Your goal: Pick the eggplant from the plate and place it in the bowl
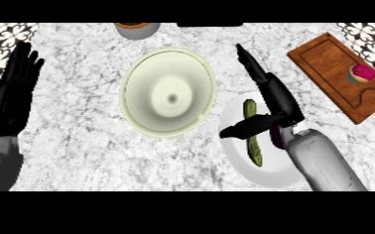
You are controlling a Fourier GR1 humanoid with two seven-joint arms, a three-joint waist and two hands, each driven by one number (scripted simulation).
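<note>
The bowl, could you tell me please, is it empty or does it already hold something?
Empty: the cream bowl shows only its bare inside, and the green vegetable lies on the white plate.

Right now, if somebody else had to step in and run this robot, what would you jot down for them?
Left hand: open, fingers up, resting at the counter's left edge, holding nothing.
Right hand: open over the white plate, fingers straight and pointing away from the robot, thumb out toward the bowl; nothing gripped that I can see.
On the plate lies a long green vegetable; a bit of purple peeks out under the wrist, possibly the eggplant, mostly hidden.
The bowl stands left of the plate with nothing in it.
Done: the hand is over the plate. Left: grasp, lift, carry to the bowl, release.
</note>
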